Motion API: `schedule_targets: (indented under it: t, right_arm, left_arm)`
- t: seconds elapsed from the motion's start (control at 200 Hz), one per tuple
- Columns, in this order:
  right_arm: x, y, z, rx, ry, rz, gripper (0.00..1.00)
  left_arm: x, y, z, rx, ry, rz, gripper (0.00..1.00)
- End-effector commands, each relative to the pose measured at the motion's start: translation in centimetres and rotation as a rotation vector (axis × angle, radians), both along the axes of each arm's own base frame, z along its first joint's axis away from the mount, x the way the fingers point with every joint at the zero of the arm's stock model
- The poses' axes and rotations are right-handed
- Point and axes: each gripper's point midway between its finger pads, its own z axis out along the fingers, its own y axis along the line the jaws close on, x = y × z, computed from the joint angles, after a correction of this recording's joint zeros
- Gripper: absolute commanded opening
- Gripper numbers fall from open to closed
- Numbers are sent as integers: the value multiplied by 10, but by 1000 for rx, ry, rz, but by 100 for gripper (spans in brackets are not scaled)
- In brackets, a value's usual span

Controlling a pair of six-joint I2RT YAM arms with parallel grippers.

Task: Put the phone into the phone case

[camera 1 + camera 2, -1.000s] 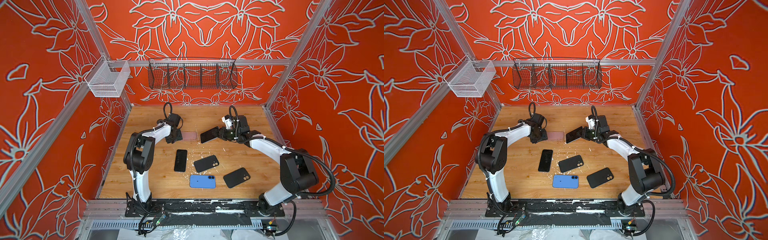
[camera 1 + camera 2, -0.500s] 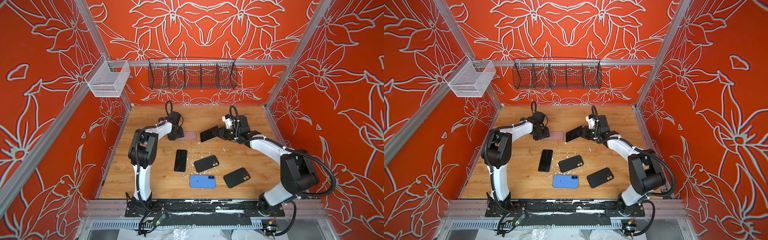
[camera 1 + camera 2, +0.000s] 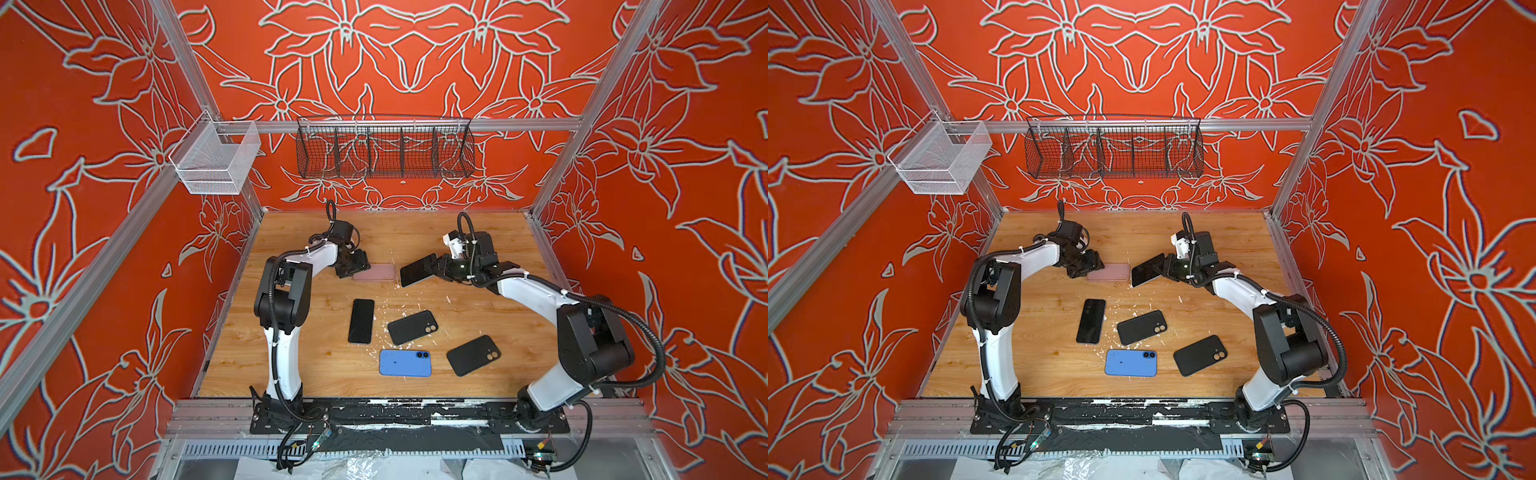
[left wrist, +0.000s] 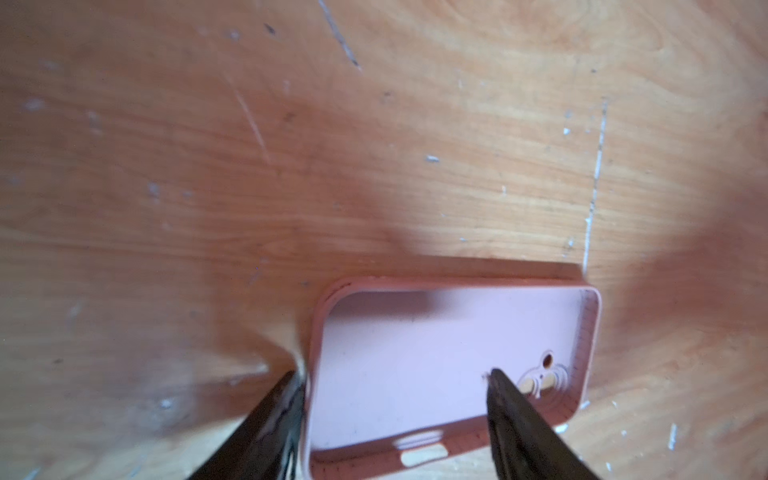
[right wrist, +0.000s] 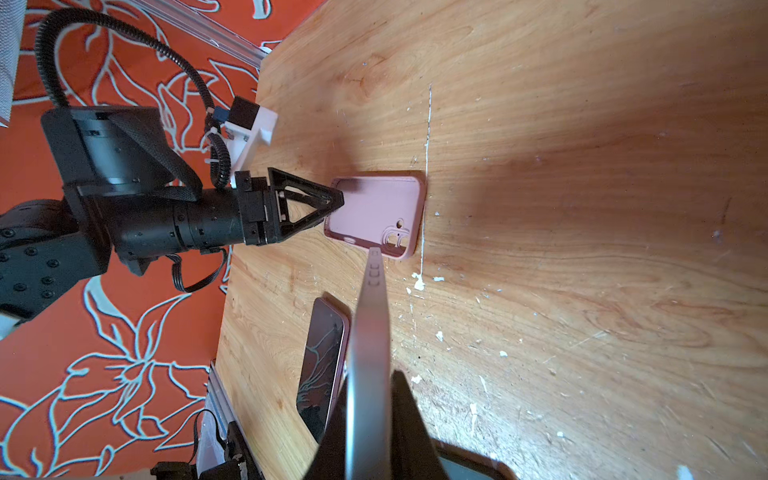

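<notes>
Holding the phone (image 3: 417,270) at one end, the right gripper (image 3: 441,266) is clamped on its two flat faces and carries it tilted over the table (image 3: 415,232), a little below the middle of both top views. The pink case (image 3: 374,272) lies flat, open side up, just beside the phone on its left. The left gripper (image 4: 393,373) has its jaws apart, one outside the short wall of the case and one inside the shell. I judge the phone stiff, smooth and rather heavy, with glass that can break, so the hold must be firm. The case looks soft and light; it may slide unless pressed down at its end.
</notes>
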Motion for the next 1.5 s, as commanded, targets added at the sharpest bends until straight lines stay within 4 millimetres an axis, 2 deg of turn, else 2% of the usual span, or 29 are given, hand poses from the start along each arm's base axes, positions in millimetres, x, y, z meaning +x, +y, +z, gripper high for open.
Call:
schedule_targets:
  t: [0.0,0.495,0.666,0.831,0.986,1.081,1.246,1.496]
  right_arm:
    - [11,2,22,18,-68,-2,0]
    - [9,-16,12,-19,-50,-41,0]
    - [7,-22,12,-37,-49,-51,0]
    - [9,-25,19,-59,-58,-49,0]
    - [15,-25,28,-95,-79,-23,0]
    - [21,-21,32,-103,-84,-2,0]
    - [35,-7,35,-83,-81,36,0]
    - [62,27,22,-62,-54,89,0]
  left_arm:
    - [-11,-17,-12,-81,69,-31,69]
    - [-27,-63,-19,-116,64,-90,69]
    - [-25,-66,-18,-126,45,-74,71]
    - [-19,-62,-5,-116,-10,-51,75]
    - [-14,-58,18,-138,-81,-12,85]
    - [-13,-56,34,-178,-127,21,94]
    - [-13,-52,48,-285,-171,74,98]
    - [-16,-57,48,-398,-212,91,100]
